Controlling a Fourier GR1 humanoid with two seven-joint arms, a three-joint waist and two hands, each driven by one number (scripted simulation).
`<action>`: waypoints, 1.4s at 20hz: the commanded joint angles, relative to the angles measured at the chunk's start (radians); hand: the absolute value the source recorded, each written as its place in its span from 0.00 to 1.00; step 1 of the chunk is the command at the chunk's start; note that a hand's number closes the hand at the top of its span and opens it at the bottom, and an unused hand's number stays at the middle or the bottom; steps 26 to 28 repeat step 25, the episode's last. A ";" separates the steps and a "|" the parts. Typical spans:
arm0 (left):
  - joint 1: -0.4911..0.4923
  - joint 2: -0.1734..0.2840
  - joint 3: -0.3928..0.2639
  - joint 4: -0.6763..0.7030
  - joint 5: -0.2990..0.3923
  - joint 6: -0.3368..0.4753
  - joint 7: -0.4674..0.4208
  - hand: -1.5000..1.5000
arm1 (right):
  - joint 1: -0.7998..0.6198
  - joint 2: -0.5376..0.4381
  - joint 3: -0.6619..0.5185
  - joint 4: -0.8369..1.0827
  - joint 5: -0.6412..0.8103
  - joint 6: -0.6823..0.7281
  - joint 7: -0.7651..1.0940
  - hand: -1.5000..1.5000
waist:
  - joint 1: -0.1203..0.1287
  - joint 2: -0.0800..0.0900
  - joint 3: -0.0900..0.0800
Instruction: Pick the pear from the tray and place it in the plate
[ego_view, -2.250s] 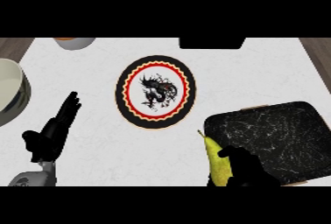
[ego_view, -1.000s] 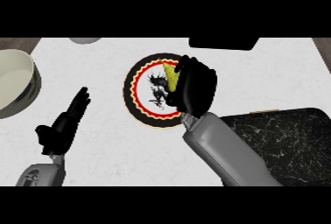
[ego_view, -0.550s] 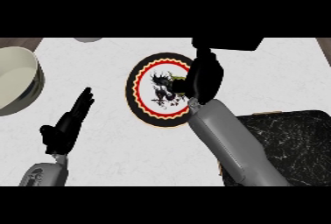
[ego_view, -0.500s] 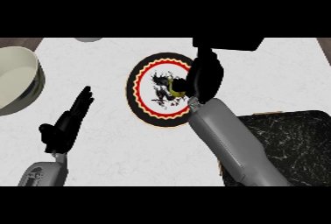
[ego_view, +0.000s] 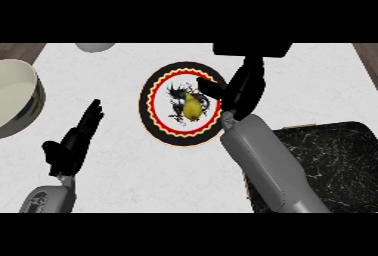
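The yellow-green pear (ego_view: 193, 106) lies in the middle of the round plate (ego_view: 156, 123), which has a black rim, a red scalloped ring and a black drawing on white. My right hand (ego_view: 244, 89) hovers at the plate's right edge with fingers straight and thumb pointing toward the pear, apart from it. The dark marbled tray (ego_view: 337, 160) sits at the lower right, partly hidden by my right forearm. My left hand (ego_view: 74, 145) rests open on the counter at the lower left.
A large cream bowl (ego_view: 16, 99) stands at the left edge. A grey round object (ego_view: 94, 46) and a black box (ego_view: 251, 49) sit at the back of the white counter.
My right hand carried the pear from the tray over the plate, then let it go. The pear now lies on the plate and the hand has drawn slightly right.
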 joint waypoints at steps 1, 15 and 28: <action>0.010 0.014 0.021 -0.013 0.016 -0.007 0.009 0.50 | 0.069 0.007 0.019 -0.075 -0.033 -0.270 0.089 0.00 | -0.018 -0.008 0.000; 0.072 0.002 0.047 0.006 -0.012 0.006 -0.057 0.50 | 0.703 -0.216 0.312 -0.567 -0.224 -0.375 -0.266 0.00 | -0.057 -0.009 -0.001; 0.051 0.033 0.082 -0.102 0.002 -0.030 0.065 0.50 | 0.692 -0.280 0.352 -0.462 -0.496 -0.481 -0.523 0.00 | -0.051 -0.009 0.000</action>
